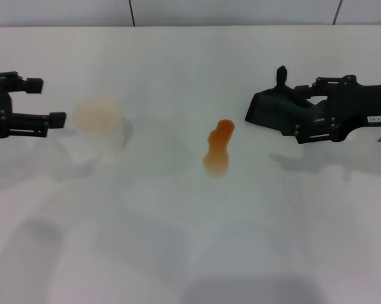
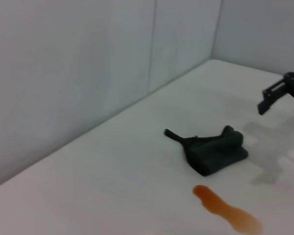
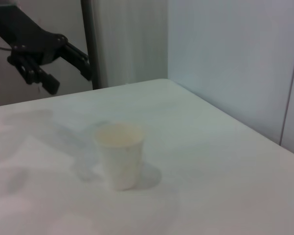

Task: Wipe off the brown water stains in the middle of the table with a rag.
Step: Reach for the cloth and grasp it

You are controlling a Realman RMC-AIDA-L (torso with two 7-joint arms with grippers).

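Right pincer (image 1: 290, 123) at the crumpled dark-green cloth rag (image 1: 276, 113); grip unclear.
Left pincer (image 1: 47, 101) gapes empty. An overshooting sweep past the orange-brown puddle (image 1: 218, 148) could topple the white paper cup (image 1: 100, 122) beyond.

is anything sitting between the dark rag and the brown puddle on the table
Nothing visible. Only bare table separates the rag, by the right gripper, from the brown water stains. The white cup stands near the left gripper.

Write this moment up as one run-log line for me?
stain: brown water stains unwiped, mid table | rag: lying beside right gripper | left gripper: open, near cup
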